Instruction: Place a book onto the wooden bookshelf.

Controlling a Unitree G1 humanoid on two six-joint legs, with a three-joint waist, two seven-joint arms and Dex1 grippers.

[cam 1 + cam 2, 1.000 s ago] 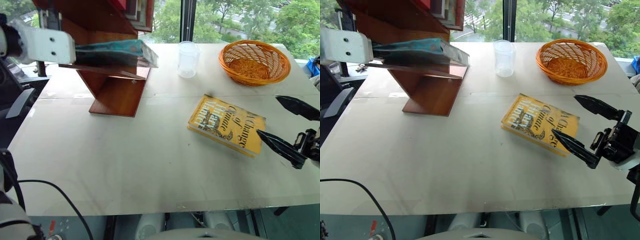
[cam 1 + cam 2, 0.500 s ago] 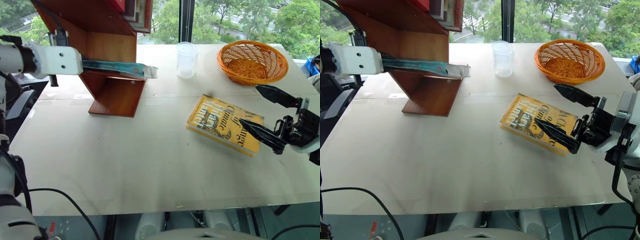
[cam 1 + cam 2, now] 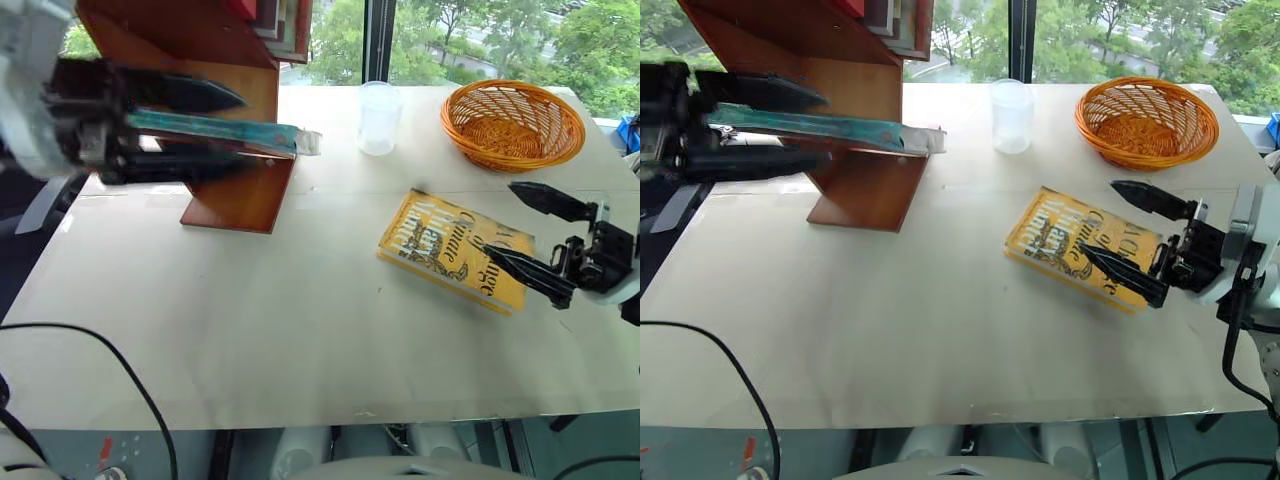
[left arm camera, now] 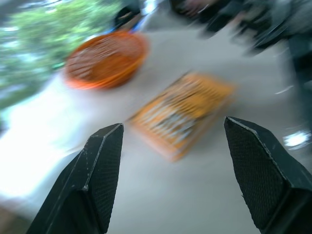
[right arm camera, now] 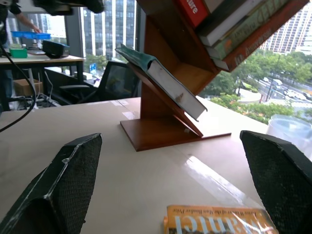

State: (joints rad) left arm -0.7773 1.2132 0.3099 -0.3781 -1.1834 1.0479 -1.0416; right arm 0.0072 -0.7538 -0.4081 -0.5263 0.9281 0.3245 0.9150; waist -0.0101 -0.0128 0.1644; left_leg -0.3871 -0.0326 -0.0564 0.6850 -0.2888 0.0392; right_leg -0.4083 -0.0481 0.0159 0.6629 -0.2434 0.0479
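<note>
The teal-green book lies on the thin middle board of the reddish-brown wooden bookshelf, its white page edge sticking out to the right; it also appears as the book on the bookshelf. My left gripper is a dark blur in front of the shelf. It points right, open, one finger above and one below the book's line, with nothing between them in the left wrist view. My right gripper is open at the yellow book's right end and holds nothing.
A yellow book with black lettering lies flat right of centre. An orange wicker basket and a clear plastic cup stand at the back. More books lean in the shelf's upper part. The table's near half is bare.
My left gripper has opened, let go of the teal book, turned and pulled back towards me. The book stays on the shelf board. My right gripper has edged in over the yellow book.
</note>
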